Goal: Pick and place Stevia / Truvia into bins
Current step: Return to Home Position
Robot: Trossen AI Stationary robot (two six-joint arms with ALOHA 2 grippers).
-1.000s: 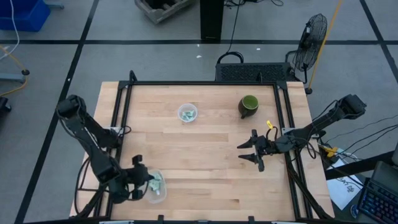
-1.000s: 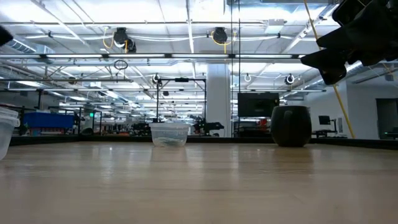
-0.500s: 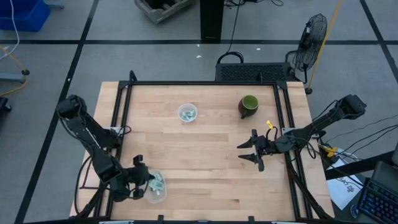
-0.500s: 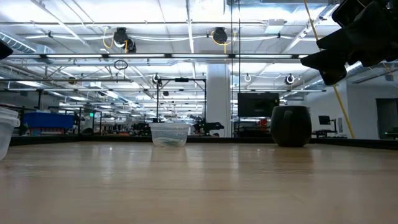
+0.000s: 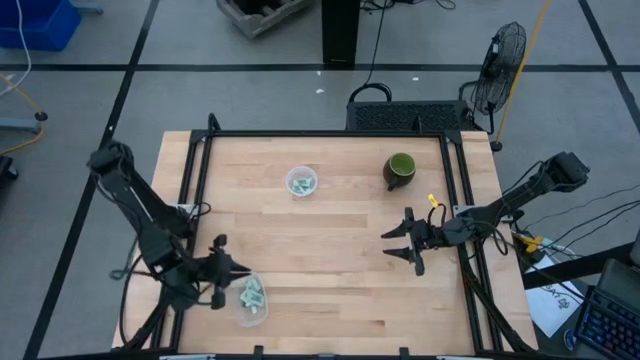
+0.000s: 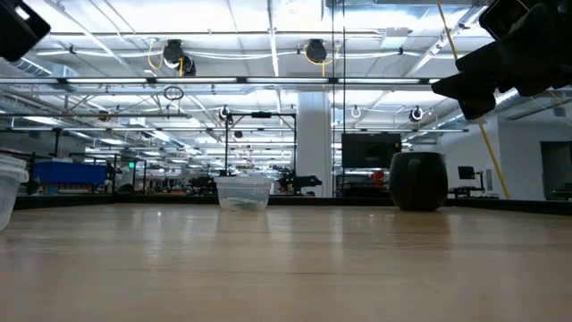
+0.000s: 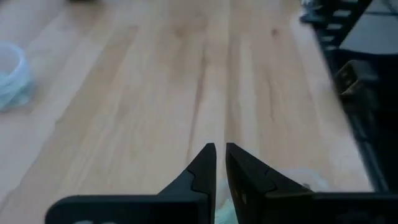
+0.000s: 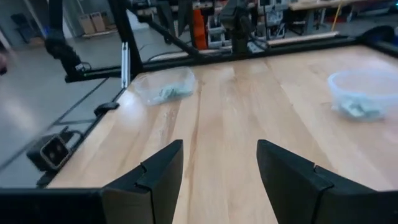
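Note:
Green and white sachets lie in the oval clear tub [image 5: 250, 298] near the table's near-left corner and in the round clear cup [image 5: 301, 182] farther back. I see no loose sachets on the wood. My left gripper [image 5: 232, 270] hovers just left of the tub, shut and empty; the left wrist view shows its fingers [image 7: 205, 163] almost together above the tub's rim [image 7: 301, 179]. My right gripper [image 5: 400, 243] waits open near the right side, raised above the table [image 8: 214, 168]. In the right wrist view the tub [image 8: 165, 86] and the cup [image 8: 364, 93] stand far ahead.
A dark green mug [image 5: 400, 170] stands at the far right of the table, right of the round cup [image 6: 243, 192]. A black frame rail [image 5: 320, 133] runs round the table's edges. Bare wood [image 5: 320, 250] lies between the two grippers.
My left gripper has risen from over the oval tub and drawn back toward the table's left and far side, turning as it went; it now shows at the top left of the low view. The tub and my right arm have stayed where they were.

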